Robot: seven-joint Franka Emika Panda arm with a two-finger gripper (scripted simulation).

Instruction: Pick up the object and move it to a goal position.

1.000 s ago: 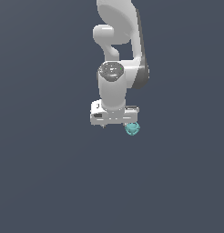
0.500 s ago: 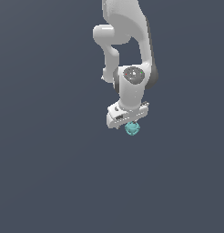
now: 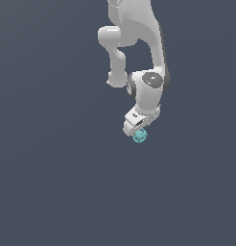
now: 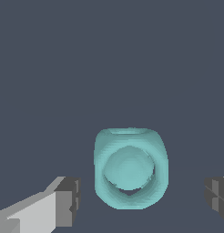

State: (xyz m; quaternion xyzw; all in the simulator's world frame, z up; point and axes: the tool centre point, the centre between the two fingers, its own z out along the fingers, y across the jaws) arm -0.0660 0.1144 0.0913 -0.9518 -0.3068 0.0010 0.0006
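The object is a tiny teal-cyan faceted lump on the dark grey floor, just below the white hand in the exterior view. In the wrist view the object looks like a rounded cube with a round hollow face. My gripper hangs straight over it and is open. One grey fingertip and the other fingertip stand on either side of the lump, each with a clear gap to it. Nothing is held.
The white arm reaches down from the exterior view's top. All around lies a plain dark grey floor, and no other objects show.
The wrist has swung toward the exterior view's right and the hand has turned above the object. The object has stayed in place.
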